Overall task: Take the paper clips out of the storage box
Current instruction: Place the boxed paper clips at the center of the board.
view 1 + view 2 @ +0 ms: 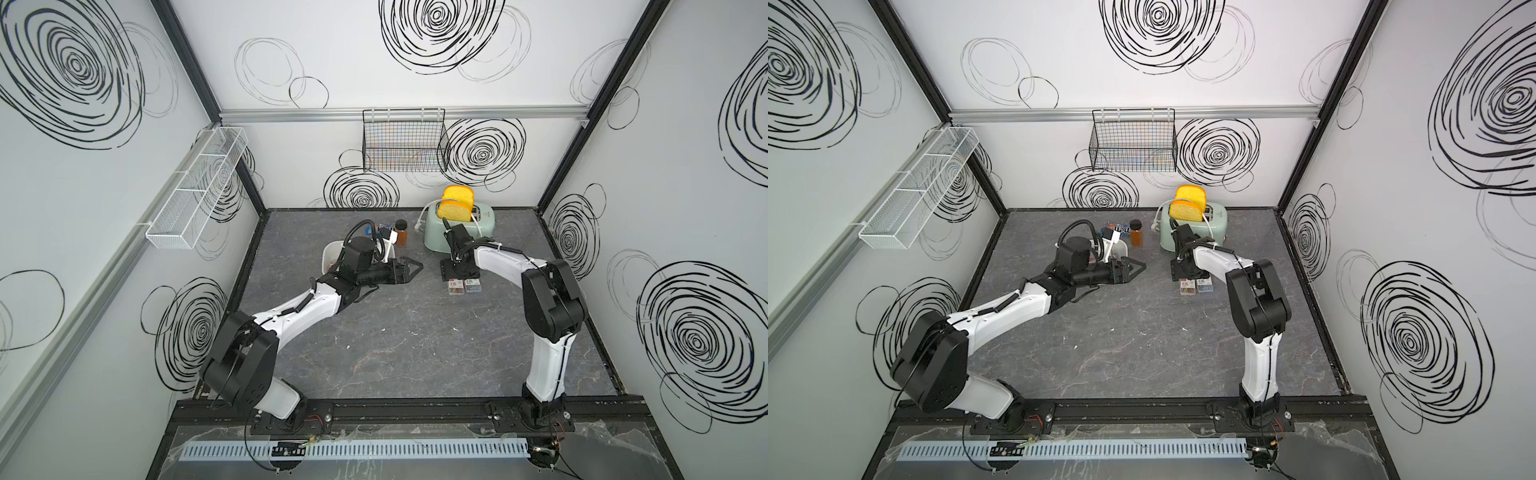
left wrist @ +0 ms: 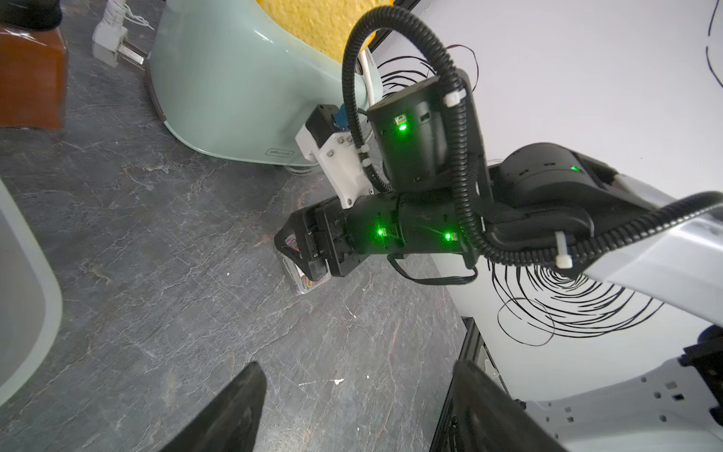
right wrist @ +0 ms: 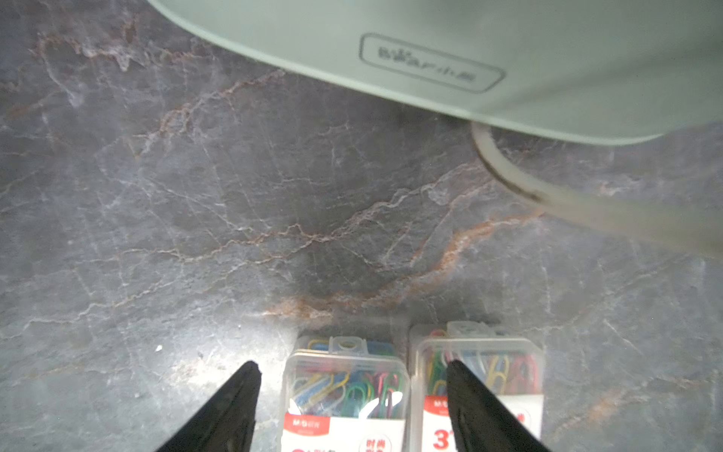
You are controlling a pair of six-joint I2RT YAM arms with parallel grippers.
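Start at the right gripper [image 3: 350,364]: its two black fingers stand apart and straddle, without clamping, one small clear plastic case of multicoloured paper clips [image 3: 344,391] bearing a white-and-red label; a second like case [image 3: 485,371] lies just beside it, partly under one finger; both rest on the grey marbled tabletop [image 3: 234,195], near the mint-green toaster [image 3: 547,47]. Note that each case's long axis runs in line with the fingers, so the jaws span the short side; judge the set-down as done and a straight lift clear as the next need. The left gripper [image 2: 358,364] is likewise spread and empty, over bare table; the white rounded plastic storage box [image 1: 326,254] lies just beside the left wrist, on its far side, partly under the arm; treat the left arm as the nearer one for the next fetch, though its tool points away from the box. Only the right wrist view shows the gaps beside the straddled case; in both top views the left arm covers most of the box, so you cannot count what remains inside.
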